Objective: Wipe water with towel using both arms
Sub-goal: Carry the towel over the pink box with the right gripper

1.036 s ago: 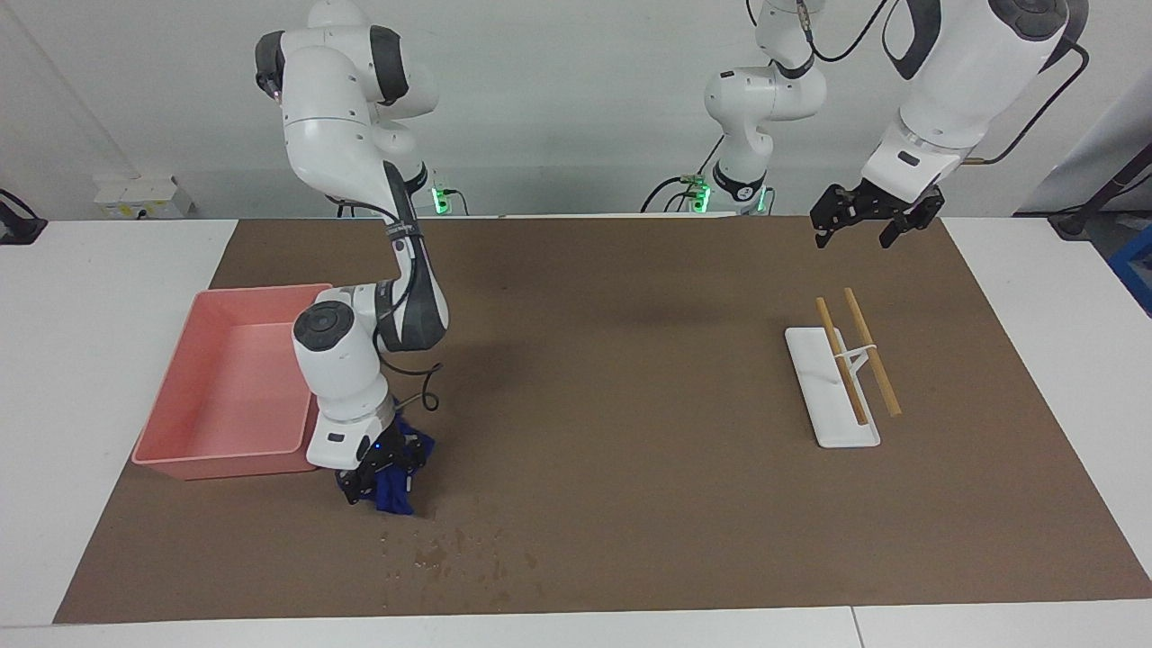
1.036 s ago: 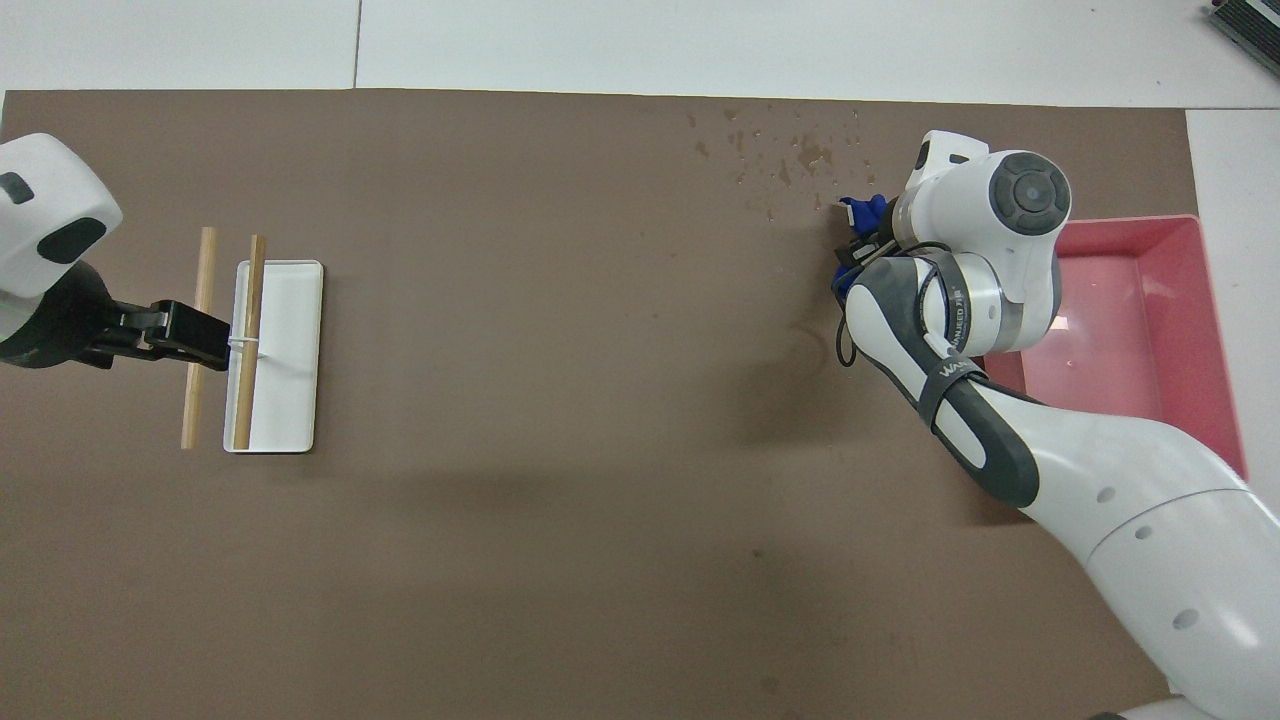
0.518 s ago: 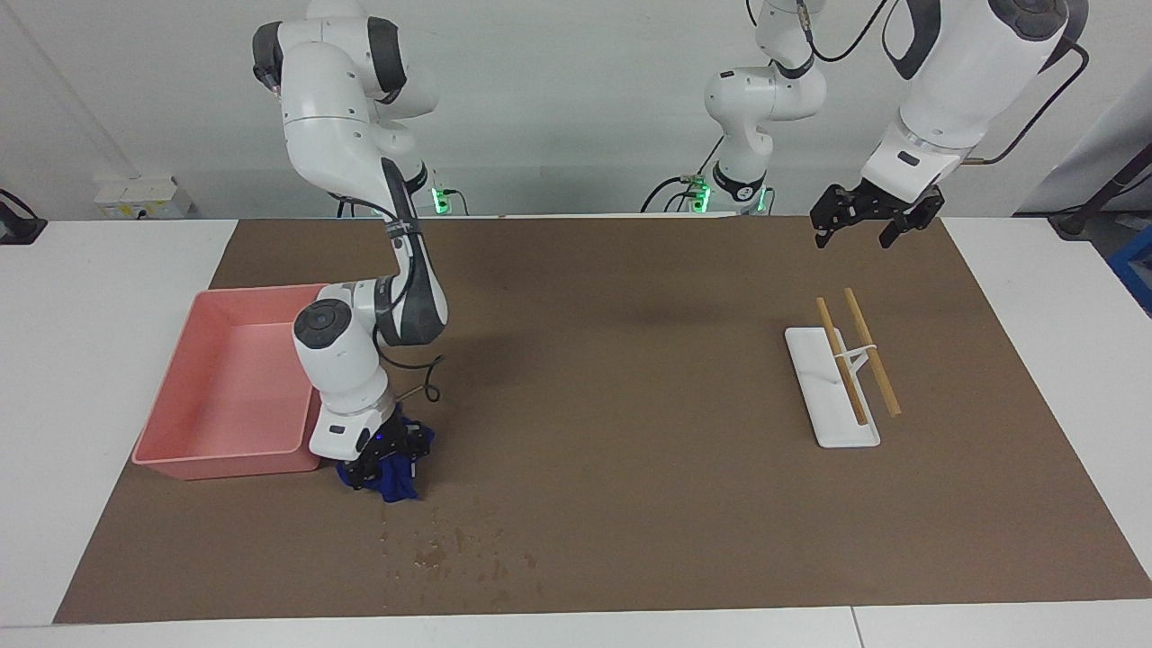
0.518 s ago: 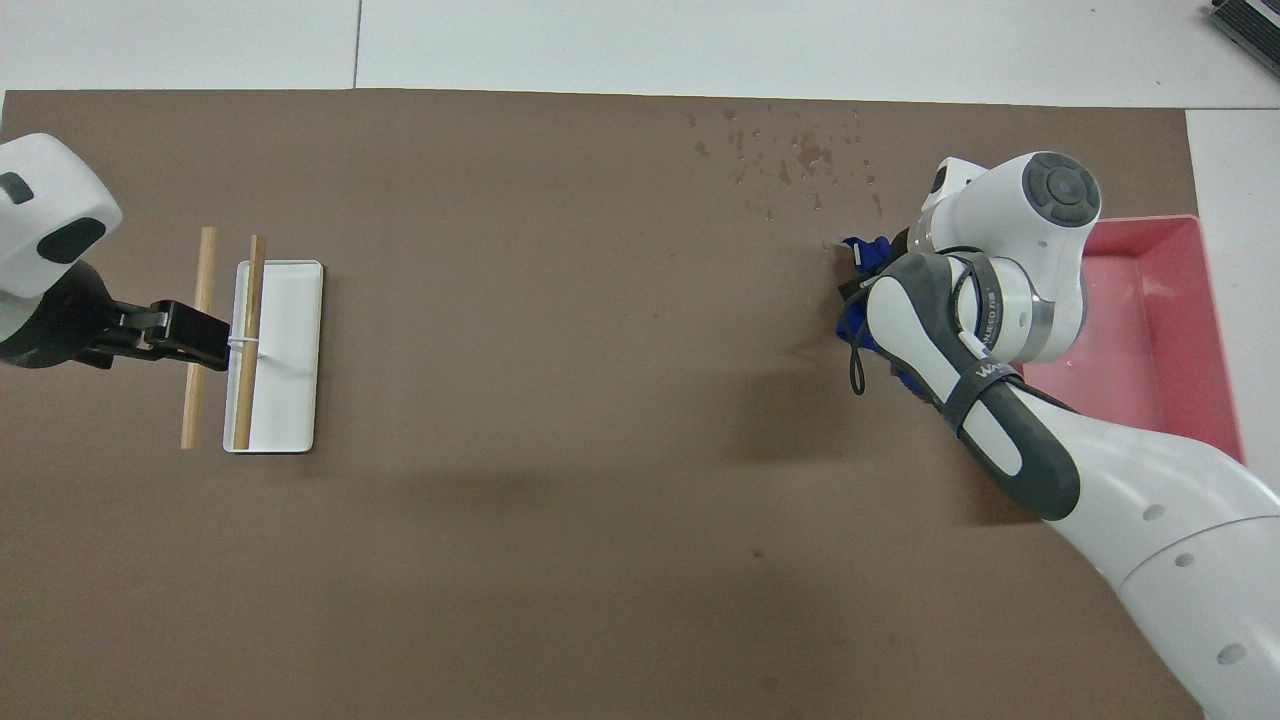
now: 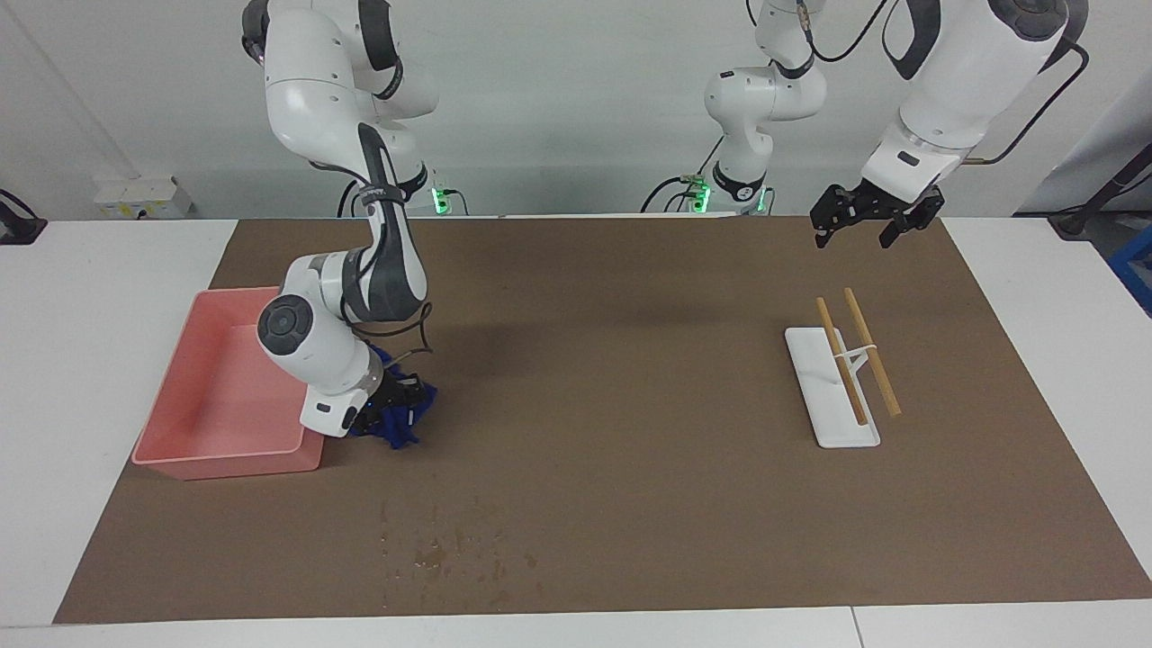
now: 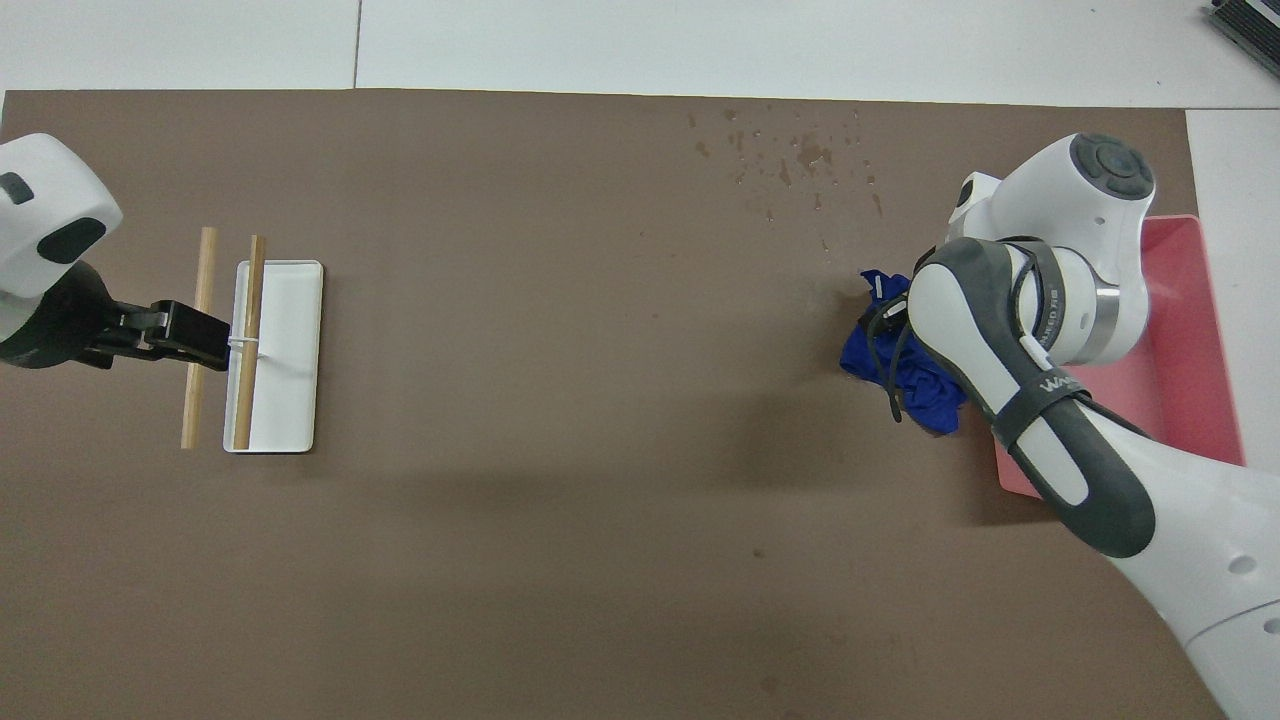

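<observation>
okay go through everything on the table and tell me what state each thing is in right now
Towel: crumpled, gripped by the right tool, beside the pink tray.
Water: droplets unwiped on the mat.
Pink tray: upright, nothing visible inside.
Left tool: open, raised, waiting.
Rack: standing, its wooden bars held up by the white base.

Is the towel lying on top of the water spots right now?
No, the towel sits in the right claw beside the pink tray, nearer to the robots than the water.

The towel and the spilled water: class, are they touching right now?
Apart. In the facing view, bare brown mat separates the towel, held by the right gripper, from the water.
</observation>
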`<state>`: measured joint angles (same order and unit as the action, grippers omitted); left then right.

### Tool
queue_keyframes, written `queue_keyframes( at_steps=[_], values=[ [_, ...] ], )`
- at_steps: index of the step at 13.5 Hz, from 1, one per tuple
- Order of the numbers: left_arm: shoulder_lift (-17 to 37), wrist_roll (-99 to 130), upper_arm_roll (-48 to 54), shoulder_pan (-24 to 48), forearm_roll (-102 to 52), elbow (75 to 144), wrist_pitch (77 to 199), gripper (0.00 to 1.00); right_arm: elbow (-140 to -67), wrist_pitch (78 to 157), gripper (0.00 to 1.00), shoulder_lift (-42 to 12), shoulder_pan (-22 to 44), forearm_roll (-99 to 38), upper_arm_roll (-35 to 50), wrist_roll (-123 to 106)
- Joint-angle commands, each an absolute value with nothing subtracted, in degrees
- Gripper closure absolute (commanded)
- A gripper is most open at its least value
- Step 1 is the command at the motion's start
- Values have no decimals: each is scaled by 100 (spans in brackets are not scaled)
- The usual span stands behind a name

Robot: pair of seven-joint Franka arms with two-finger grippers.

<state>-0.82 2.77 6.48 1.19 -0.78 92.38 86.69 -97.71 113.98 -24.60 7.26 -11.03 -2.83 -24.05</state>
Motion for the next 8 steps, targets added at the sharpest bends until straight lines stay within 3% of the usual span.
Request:
queue_keyframes(
  at_steps=[1, 4, 8],
  values=[
    [-202, 220, 686, 44, -114, 9352, 8622, 0, -9739, 10752, 100, -1900, 650, -1161, -263, -2268],
    [-202, 220, 686, 44, -114, 9351, 8622, 0, -9388, 9776, 100, -1426, 581, -1099, -325, -2241],
    [-202, 220, 686, 44, -114, 9352, 8622, 0, -9300, 8835, 100, -310, 492, -372, -334, -2338]
  ],
)
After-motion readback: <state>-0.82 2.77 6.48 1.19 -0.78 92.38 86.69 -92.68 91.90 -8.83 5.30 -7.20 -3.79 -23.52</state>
